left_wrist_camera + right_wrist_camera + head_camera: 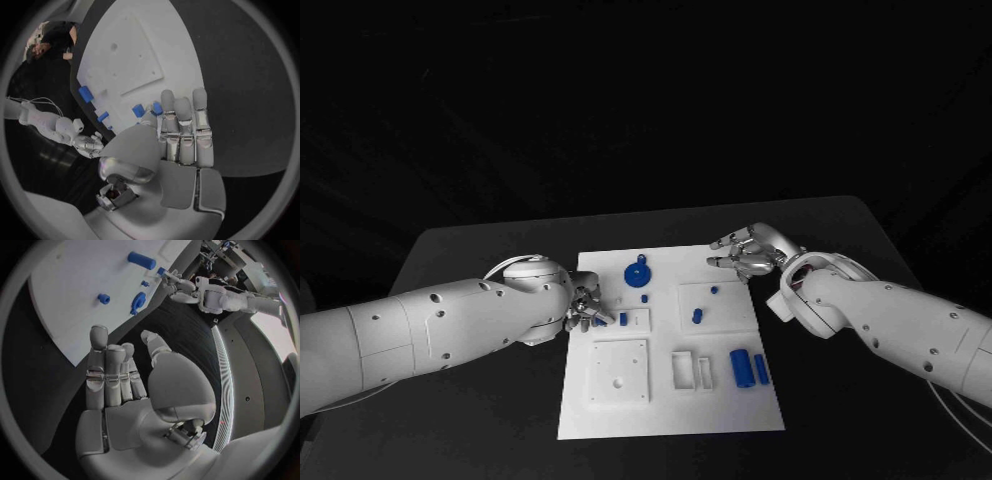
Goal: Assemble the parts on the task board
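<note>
The white task board lies in the middle of the black table. On it are a round blue part, small blue pegs, a short blue piece and two blue blocks near its right edge. My left hand rests at the board's left edge; a small blue part sits pinched between its thumb and a finger, next to another blue piece on the board. My right hand hovers at the board's far right corner, fingers straight, thumb apart, holding nothing. The round part lies beyond its fingertips.
White raised plates and a white frame are fixed on the board's near half. Bare black table runs round the board on all sides, with its far edge behind both hands.
</note>
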